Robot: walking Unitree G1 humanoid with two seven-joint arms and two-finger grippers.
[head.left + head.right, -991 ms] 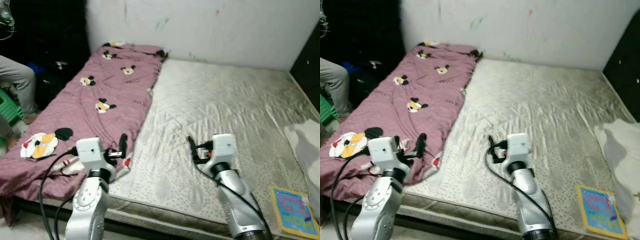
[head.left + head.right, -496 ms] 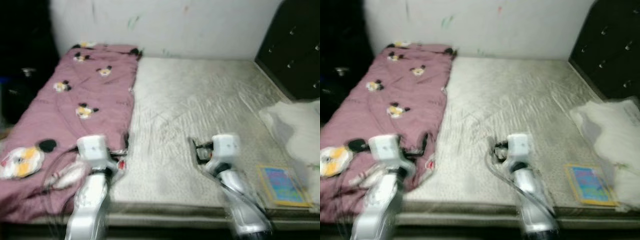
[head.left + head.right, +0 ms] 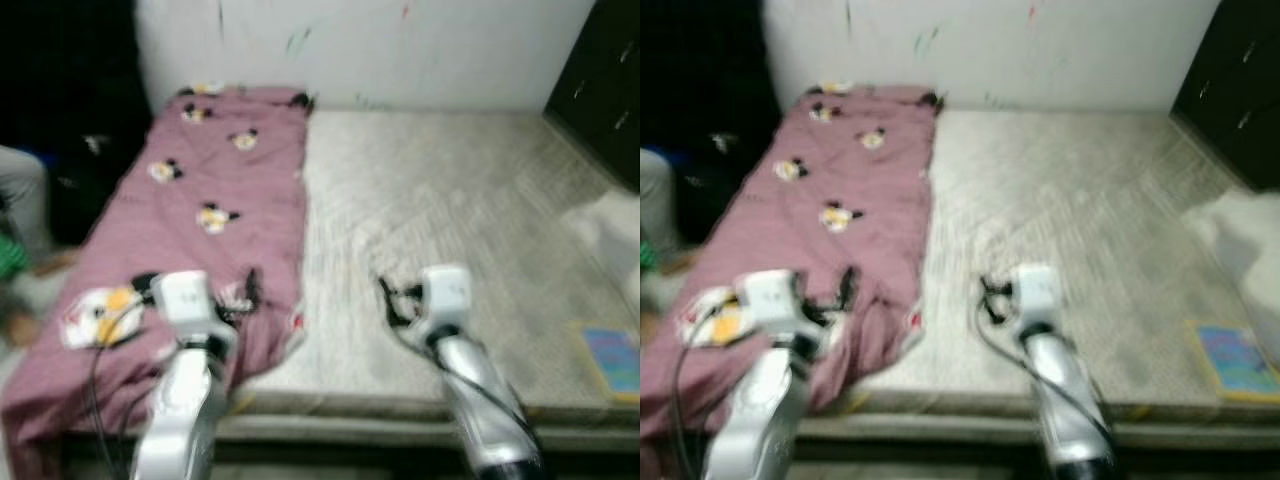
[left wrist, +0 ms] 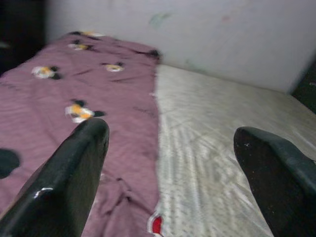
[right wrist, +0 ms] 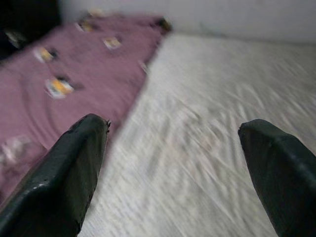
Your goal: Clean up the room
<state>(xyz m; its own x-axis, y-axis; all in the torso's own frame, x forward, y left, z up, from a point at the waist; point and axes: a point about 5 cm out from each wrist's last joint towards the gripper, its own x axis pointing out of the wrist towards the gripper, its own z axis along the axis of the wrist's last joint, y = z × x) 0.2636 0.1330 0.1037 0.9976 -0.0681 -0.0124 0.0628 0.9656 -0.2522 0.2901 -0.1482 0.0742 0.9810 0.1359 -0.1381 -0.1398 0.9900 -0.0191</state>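
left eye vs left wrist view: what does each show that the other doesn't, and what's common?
Left eye view alone: both silver arms, the right gripper over the mattress, a colourful book near the bed's right edge, a dark cabinet at right, and a person's leg at far left.

Left wrist view alone: a close look along the left gripper, its black fingers spread wide with nothing between them.

Both: the purple cartoon-print blanket beside the bare grey mattress, with the pale wall behind. The picture is blurred.
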